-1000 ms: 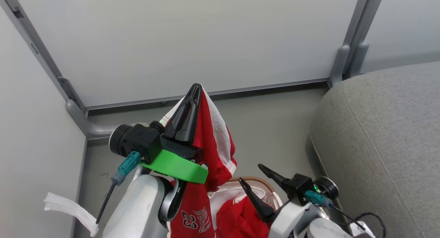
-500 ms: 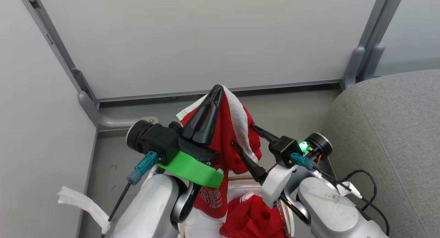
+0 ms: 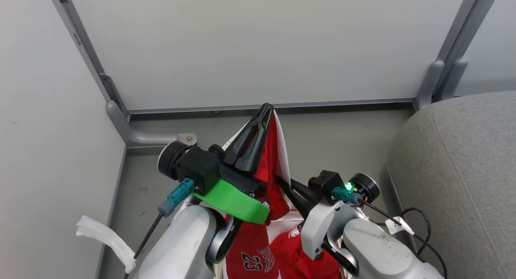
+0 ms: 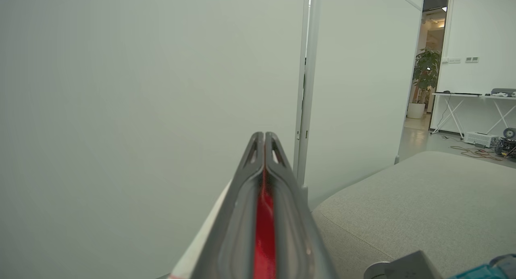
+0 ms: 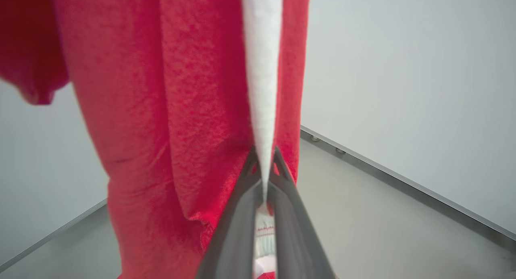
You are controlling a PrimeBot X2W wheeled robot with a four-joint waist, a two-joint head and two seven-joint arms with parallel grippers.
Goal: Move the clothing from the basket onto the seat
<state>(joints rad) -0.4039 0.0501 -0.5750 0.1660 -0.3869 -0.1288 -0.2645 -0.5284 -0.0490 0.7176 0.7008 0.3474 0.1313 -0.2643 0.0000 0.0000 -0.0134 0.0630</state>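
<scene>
Bare grey floor lies open just left of the large grey fabric-upholstered seat. Behind it, white partition panels on grey metal posts block passage; farther left hangs red white-trimmed clothing.

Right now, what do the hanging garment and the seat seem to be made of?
The garment: soft red fabric, matte, probably knit; a grainy texture and limp folds show. The seat: grey woven upholstery cloth, matte, with a stitched seam.

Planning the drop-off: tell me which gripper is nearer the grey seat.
Right. The right gripper, shut on the red garment at its white-trimmed edge, sits lower and on the side of the seat; the left gripper holds the garment higher, farther from the seat.
</scene>
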